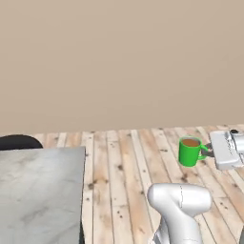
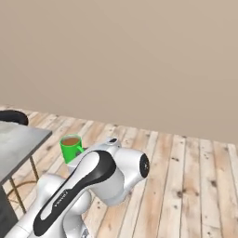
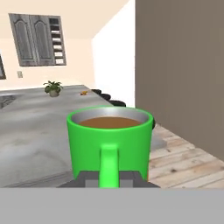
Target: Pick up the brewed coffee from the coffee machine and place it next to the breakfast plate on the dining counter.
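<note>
**Mug held by its handle, off the end of the counter**

Gripper (image 3: 109, 177) clamped narrow on the handle of the green mug (image 3: 110, 139), one dark finger tip (image 3: 89, 177) showing on each side of the handle in the hand view. Mug upright, long axis vertical, open rim up, brown coffee level near the top. Handle pointing straight back toward the hand; seen from the left base camera, mug (image 1: 190, 151) with its handle turned right toward the grey gripper body (image 1: 208, 153). From the right base camera, mug (image 2: 71, 148) partly behind the white arm, handle facing the arm.

Mug carried in the air above the wooden plank floor (image 1: 124, 167), clear of the marble counter (image 1: 40, 190): to the right of the counter's corner in the left base view, just past its edge (image 2: 21, 139) in the right base view. No contact between mug and counter.

Beyond the mug in the hand view, counter (image 3: 39, 127) stretching away lengthwise. Far along it a small potted plant (image 3: 53, 88), and right of the plant a tiny orange speck (image 3: 83, 92), too small to make out. Black stools (image 3: 117, 103) lined along the counter's right side. One dark stool seat (image 1: 19, 141) at the counter's far edge in the left base view. Plain beige wall (image 1: 122, 62) behind everything.
</note>
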